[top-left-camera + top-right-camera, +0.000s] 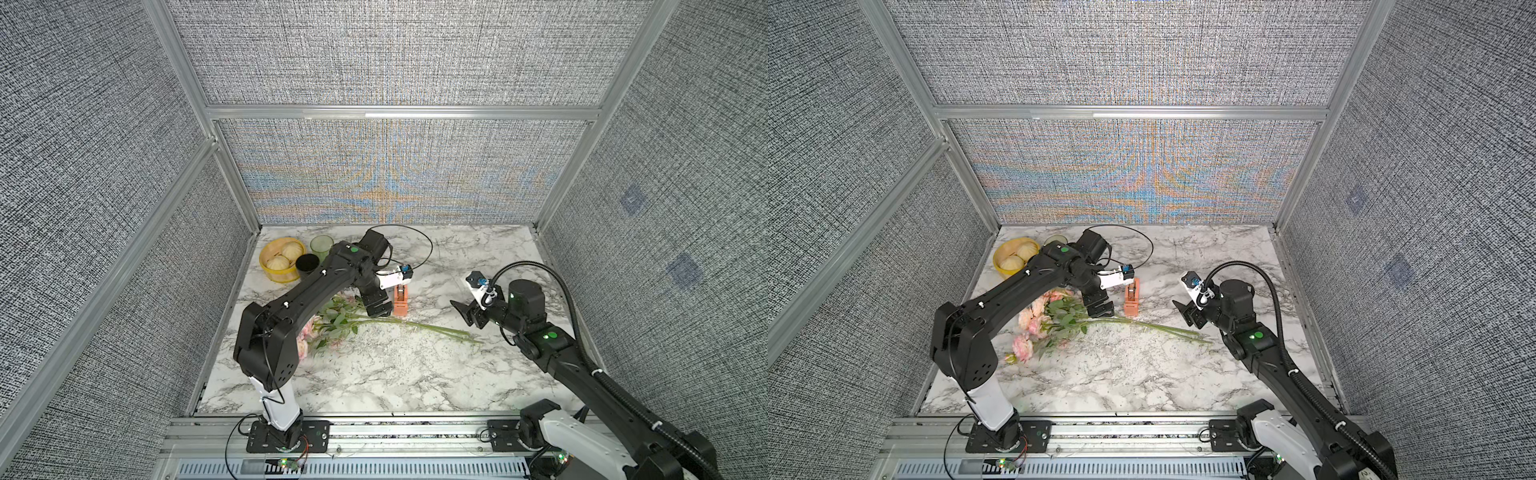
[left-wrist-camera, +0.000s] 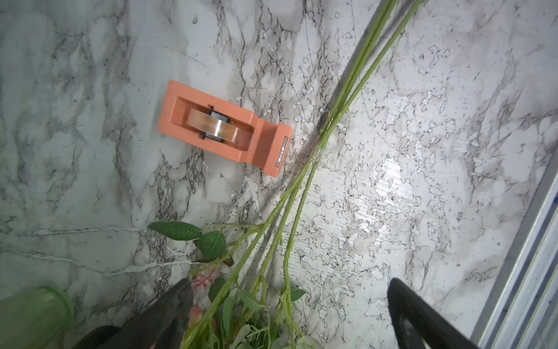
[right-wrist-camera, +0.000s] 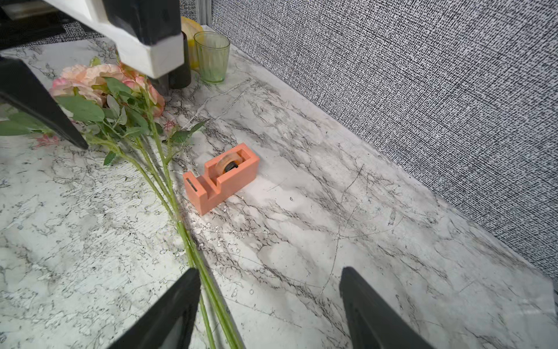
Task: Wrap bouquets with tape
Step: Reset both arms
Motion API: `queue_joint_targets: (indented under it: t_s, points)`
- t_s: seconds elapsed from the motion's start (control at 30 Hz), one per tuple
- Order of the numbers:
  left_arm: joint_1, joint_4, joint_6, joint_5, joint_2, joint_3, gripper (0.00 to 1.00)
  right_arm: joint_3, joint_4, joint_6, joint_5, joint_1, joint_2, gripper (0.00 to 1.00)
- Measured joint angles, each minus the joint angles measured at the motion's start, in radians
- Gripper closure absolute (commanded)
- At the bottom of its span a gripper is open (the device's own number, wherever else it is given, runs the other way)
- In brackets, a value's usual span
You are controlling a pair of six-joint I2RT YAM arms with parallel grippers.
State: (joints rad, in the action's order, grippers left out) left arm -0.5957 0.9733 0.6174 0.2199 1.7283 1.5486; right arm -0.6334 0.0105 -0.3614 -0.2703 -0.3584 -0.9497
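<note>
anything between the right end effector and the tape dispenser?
No, bare marble tabletop between right end effector and tape dispenser, clearest in the right wrist view; bouquet stems run just beside that line.

Marble-look surface (image 2: pixel 392 187) glints, scuffed in places; tape dispenser (image 2: pixel 262 142) matt salmon plastic, its clear roll (image 2: pixel 220 127) glossy; walls (image 3: pixel 422 75) coarse woven cloth.

Bouquet (image 1: pixel 1065 319): one loose bunch, with pink ruffled blooms, green leaves and long thin green stems. It lay flat on the table (image 1: pixel 1142 374), and the stems ran just beside the tape dispenser's cutter end.
Tape dispenser (image 1: pixel 1132 300): a small orange-salmon block that stood upright, with a clear roll seated in its middle slot.
</note>
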Motion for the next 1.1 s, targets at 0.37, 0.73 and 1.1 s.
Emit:
queue_joint_targets:
  t_s: [0.37,0.73,1.1]
  points:
    - [0.329,-0.681,-0.489,-0.454,-0.730,-0.756,0.00,0.043,-0.065,0.127,0.145,0.100,-0.040,0.10]
    - [0.679,-1.053,-0.697,-0.740,-0.554,-0.992,0.00,0.132,-0.273,0.311,0.282,0.264,-0.320,0.03]
    - [0.700,-1.454,-0.637,-0.364,-0.401,-1.021,0.00,0.092,-0.513,0.337,0.320,0.340,-0.539,0.01]
